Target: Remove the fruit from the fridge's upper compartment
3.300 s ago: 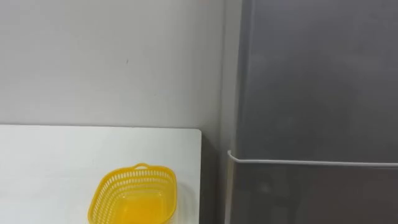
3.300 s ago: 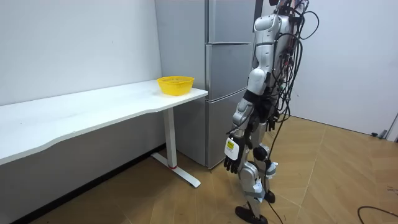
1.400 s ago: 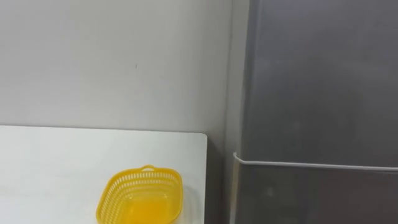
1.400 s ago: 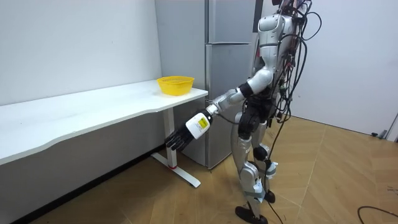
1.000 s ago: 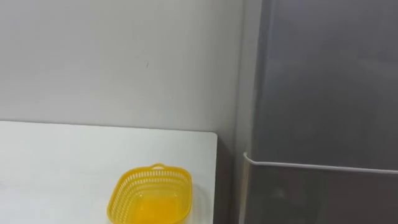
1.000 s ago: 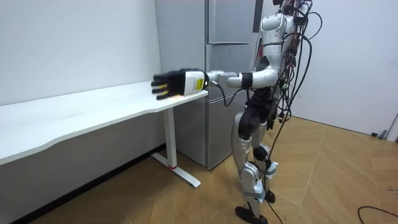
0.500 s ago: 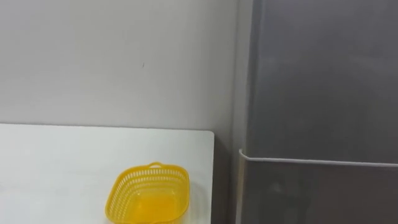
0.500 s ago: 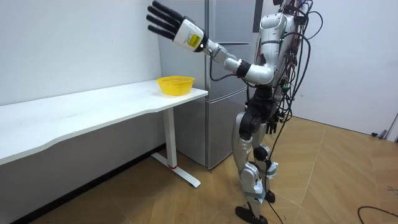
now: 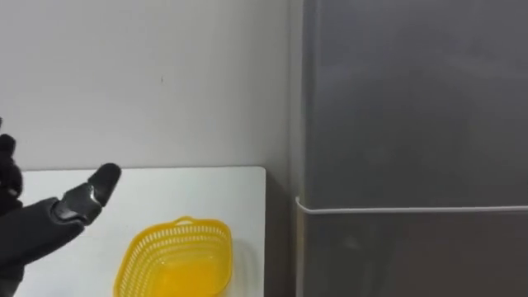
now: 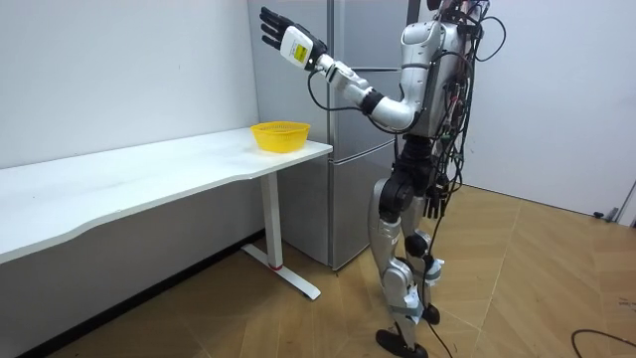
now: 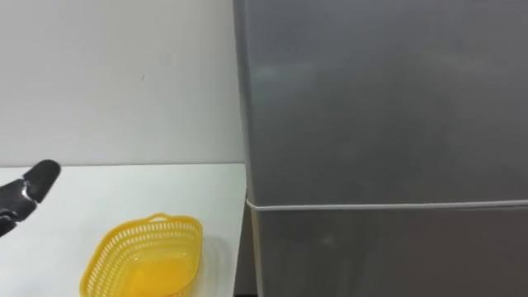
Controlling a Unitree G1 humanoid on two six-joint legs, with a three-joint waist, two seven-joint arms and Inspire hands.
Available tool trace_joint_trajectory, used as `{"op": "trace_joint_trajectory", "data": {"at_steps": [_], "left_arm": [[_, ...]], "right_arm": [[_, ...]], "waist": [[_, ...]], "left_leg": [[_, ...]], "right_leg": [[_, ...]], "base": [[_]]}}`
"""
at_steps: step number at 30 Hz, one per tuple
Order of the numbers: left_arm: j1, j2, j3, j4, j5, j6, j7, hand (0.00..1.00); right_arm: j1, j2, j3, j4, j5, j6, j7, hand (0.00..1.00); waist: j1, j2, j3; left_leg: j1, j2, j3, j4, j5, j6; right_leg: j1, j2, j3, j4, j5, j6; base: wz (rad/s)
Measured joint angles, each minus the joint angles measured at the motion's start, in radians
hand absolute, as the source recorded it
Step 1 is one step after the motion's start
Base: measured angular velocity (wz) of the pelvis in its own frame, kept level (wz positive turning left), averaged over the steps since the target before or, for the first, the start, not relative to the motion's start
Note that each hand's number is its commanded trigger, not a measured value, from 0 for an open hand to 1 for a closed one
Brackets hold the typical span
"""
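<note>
Currently the robot stands upright on the wooden floor (image 10: 527,278), facing a tall grey fridge (image 10: 348,129) set against the pale wall (image 9: 140,74). Both fridge doors are closed. The upper door (image 9: 412,99) takes up the right side of the eye views and meets the lower door (image 9: 412,256) at a thin pale seam. Whatever the upper compartment holds is hidden behind that closed door, so the thing to fetch cannot be seen.

To the robot's left of the fridge, a long white table (image 10: 149,174) runs along the wall, its end just beside the fridge's side with a narrow gap between them. A yellow mesh basket (image 9: 173,260) sits on the table close to that end, with a small tab on its far rim.

The left arm is stretched up and forward, and the left hand (image 10: 286,42) is at the height of the upper door, above the table end and higher than the basket. Its fingers (image 10: 268,20) are straight and spread, grasping nothing. In the left eye view the same hand comes in at the lower left edge, one dark fingertip (image 9: 105,176) pointing up over the white tabletop, left of the basket and well apart from the fridge door
</note>
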Motion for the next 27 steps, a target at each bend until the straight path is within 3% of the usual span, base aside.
{"op": "trace_joint_trajectory", "data": {"at_steps": [4, 11, 27], "left_arm": [[-0.004, 0.001, -0.035, 0.001, 0.025, 0.019, -0.064, 0.0], [-0.065, 0.027, -0.117, 0.001, 0.037, 0.066, -0.177, 0.0], [-0.067, 0.027, -0.144, 0.001, 0.037, 0.109, -0.344, 0.0]], "right_arm": [[-0.022, -0.001, 0.0, 0.017, -0.011, 0.009, 0.002, 0.0], [-0.043, -0.003, 0.003, 0.018, -0.031, 0.02, 0.011, 0.0], [-0.068, -0.018, 0.011, 0.057, -0.035, 0.037, 0.012, 0.0]], "waist": [[-0.026, -0.001, 0.0008], [-0.044, 0.0, 0.0037], [-0.055, 0.005, 0.0042]], "left_leg": [[0.005, 0.0, 0.0, -0.003, 0.0, 0.0], [0.004, 0.001, 0.007, -0.007, 0.001, 0.0], [0.004, 0.003, 0.025, -0.007, 0.003, 0.001]], "right_leg": [[0.005, 0.0, 0.005, 0.0, 0.0, 0.0], [-0.004, 0.003, 0.017, 0.001, 0.005, 0.0], [-0.012, 0.005, 0.03, 0.002, 0.011, 0.0]], "base": [[0.0], [-0.04], [-0.03]]}}
